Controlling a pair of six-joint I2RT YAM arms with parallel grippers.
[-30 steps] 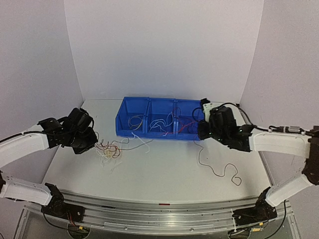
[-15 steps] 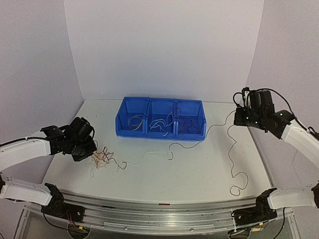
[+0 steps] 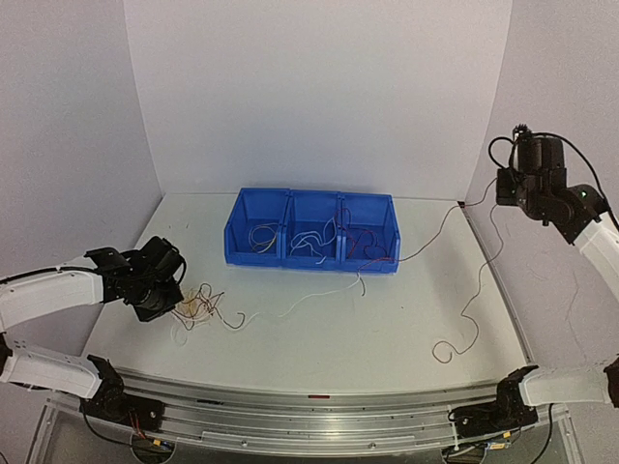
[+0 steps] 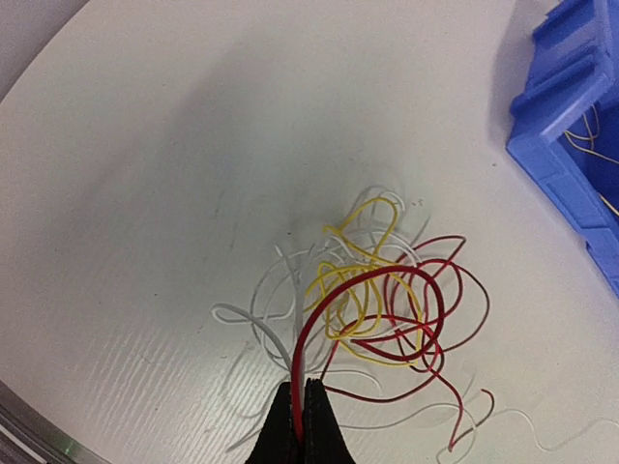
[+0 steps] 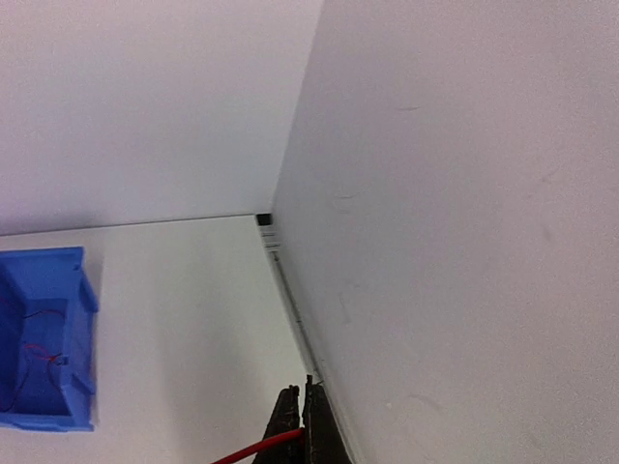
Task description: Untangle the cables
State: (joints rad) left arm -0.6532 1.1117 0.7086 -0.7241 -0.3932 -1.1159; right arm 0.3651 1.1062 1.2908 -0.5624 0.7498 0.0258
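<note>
A tangle of red, yellow and white cables (image 3: pixel 198 306) lies on the table at the left; it also shows in the left wrist view (image 4: pixel 382 295). My left gripper (image 3: pixel 166 300) is shut on a red and a white cable at the tangle's near edge (image 4: pixel 302 406). My right gripper (image 3: pixel 505 188) is raised high at the far right and is shut on a red cable (image 5: pixel 259 447). That long cable (image 3: pixel 426 246) runs from it down to the table, with a free length (image 3: pixel 469 309) hanging to a curl at the right.
A blue three-compartment bin (image 3: pixel 314 261) stands at the back middle with several cables inside; it also shows in the left wrist view (image 4: pixel 571 145) and the right wrist view (image 5: pixel 48 338). The right wall (image 5: pixel 464 213) is close beside my right gripper.
My right gripper has risen from the bin's right end up and to the far right, drawing a long cable out. My left gripper has moved slightly towards the near edge with the tangle.
</note>
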